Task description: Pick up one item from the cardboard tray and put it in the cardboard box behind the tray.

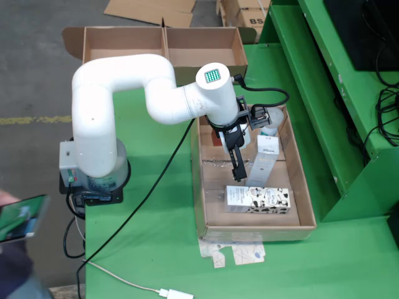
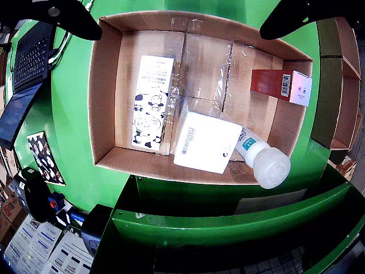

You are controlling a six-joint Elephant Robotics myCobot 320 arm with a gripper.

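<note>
The cardboard tray (image 1: 249, 219) lies on the green table. It holds a cow-print carton (image 1: 257, 199) lying flat, an upright white carton (image 1: 267, 159), a bottle with a white cap (image 2: 265, 161) and a red and pink box (image 2: 282, 85). The wrist view shows the tray (image 2: 205, 63), the cow-print carton (image 2: 151, 103) and the white carton (image 2: 206, 141) from above. My gripper (image 1: 237, 167) hangs over the tray's middle, above the items, touching none. Its black fingers (image 2: 74, 20) stand wide apart and hold nothing. The two-compartment cardboard box (image 1: 163, 37) stands behind the tray.
A raised green shelf (image 1: 324, 93) borders the tray on the fixed view's right. A black cable (image 1: 168, 162) runs across the table from the arm. A hand holds a phone (image 1: 22, 217) at the lower left. A keyboard (image 2: 31, 57) shows in the wrist view.
</note>
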